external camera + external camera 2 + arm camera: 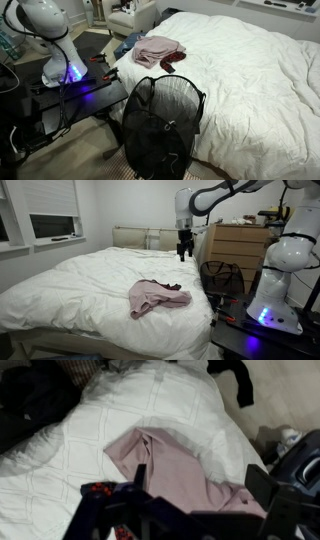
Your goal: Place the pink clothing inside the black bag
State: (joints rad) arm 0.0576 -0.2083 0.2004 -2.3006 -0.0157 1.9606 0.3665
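Note:
The pink clothing (152,50) lies crumpled on the white bed, near the edge closest to the robot; it shows in both exterior views (155,298). The black mesh bag (165,125) stands upright and open on the floor beside the bed (222,278). My gripper (183,248) hangs high in the air above the bed, well clear of the clothing. In the wrist view the gripper (200,485) is open and empty, with the pink clothing (175,465) spread out far below between its fingers.
The white bed (250,70) fills most of the scene. A dark red cloth (172,62) lies beside the pink clothing. The robot base (60,50) stands on a black table (70,100). A wooden dresser (240,245) stands behind the bag.

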